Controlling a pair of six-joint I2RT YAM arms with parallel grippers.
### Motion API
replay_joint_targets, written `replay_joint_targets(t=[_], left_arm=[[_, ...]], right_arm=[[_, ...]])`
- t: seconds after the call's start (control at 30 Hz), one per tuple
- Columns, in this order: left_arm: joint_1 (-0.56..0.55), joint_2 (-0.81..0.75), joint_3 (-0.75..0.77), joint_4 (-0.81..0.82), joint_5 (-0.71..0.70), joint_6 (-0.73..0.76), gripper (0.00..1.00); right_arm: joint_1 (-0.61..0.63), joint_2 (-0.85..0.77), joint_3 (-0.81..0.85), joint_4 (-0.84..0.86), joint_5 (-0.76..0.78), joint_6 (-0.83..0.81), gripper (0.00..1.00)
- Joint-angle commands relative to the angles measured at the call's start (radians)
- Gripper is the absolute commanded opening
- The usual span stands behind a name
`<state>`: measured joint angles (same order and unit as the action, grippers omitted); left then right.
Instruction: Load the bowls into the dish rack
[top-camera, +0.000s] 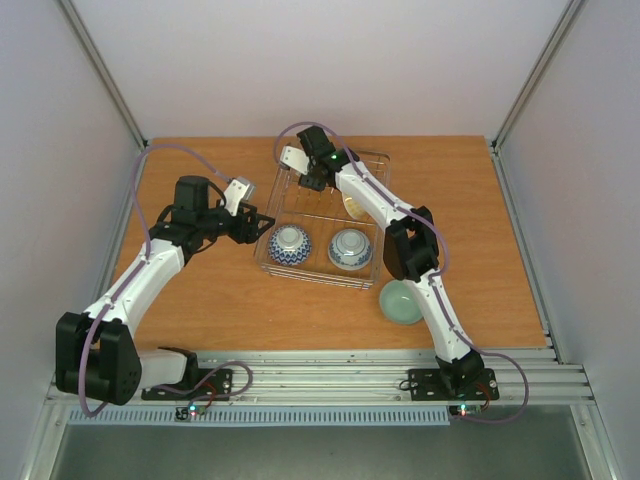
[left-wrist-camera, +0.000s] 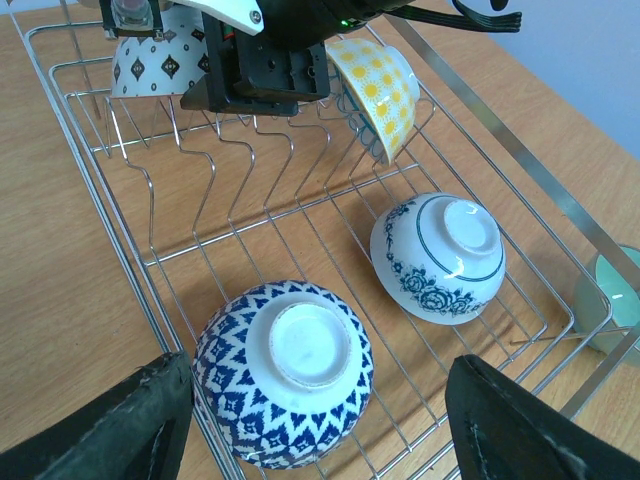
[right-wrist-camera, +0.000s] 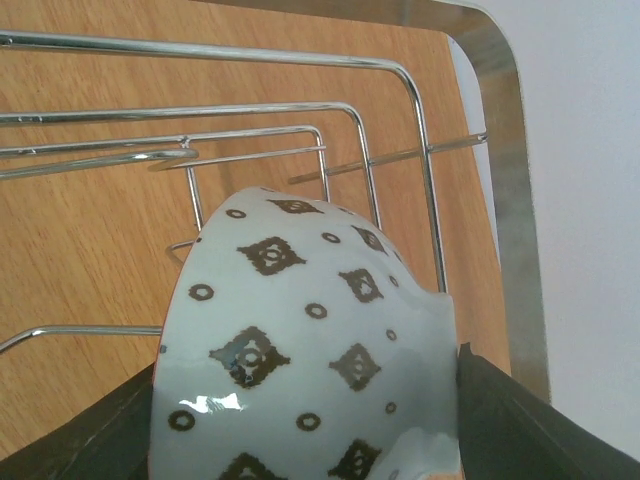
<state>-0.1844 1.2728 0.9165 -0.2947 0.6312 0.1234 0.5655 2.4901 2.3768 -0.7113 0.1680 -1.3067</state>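
Observation:
The wire dish rack (top-camera: 372, 160) stands at mid table. In it a blue-and-white diamond-patterned bowl (left-wrist-camera: 283, 370) and a blue floral bowl (left-wrist-camera: 438, 256) lie upside down, and a yellow-flowered bowl (left-wrist-camera: 380, 95) leans on the prongs. My left gripper (left-wrist-camera: 315, 405) is open over the rack's near left side, its fingers either side of the blue-and-white bowl and apart from it. My right gripper (right-wrist-camera: 305, 430) is shut on a white bowl with dark diamonds (right-wrist-camera: 310, 350), held tilted at the rack's far left corner. A pale green bowl (top-camera: 401, 301) sits on the table.
The right arm (top-camera: 400, 225) stretches over the rack's right side and above the green bowl. The rack's upright prongs (left-wrist-camera: 250, 170) run across its middle. Bare wooden table (top-camera: 200, 290) lies left of the rack, and a metal rail (top-camera: 350, 365) lines the near edge.

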Motion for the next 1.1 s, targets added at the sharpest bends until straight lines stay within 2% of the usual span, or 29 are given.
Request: replay_joint_targets(t=[0.0,0.2,0.23,0.7,1.07], left_arm=[[0.005,0.004,0.008,0.048,-0.002,0.005,0.70],[0.005,0.001,0.007,0.048,-0.004,0.005,0.70],[0.005,0.001,0.007,0.049,-0.004,0.005,0.70],[0.005,-0.004,0.005,0.051,-0.007,0.007,0.70],[0.005,-0.007,0.005,0.050,-0.009,0.005,0.70]], right_arm=[[-0.006,0.029,0.025,-0.064,-0.024,0.027,0.23],[-0.004,0.024,0.021,-0.040,-0.003,0.034,0.02],[-0.004,0.024,0.018,-0.032,0.005,0.036,0.02],[0.000,-0.023,0.008,-0.001,0.030,0.086,0.01],[0.020,-0.090,-0.055,0.095,0.097,0.077,0.01]])
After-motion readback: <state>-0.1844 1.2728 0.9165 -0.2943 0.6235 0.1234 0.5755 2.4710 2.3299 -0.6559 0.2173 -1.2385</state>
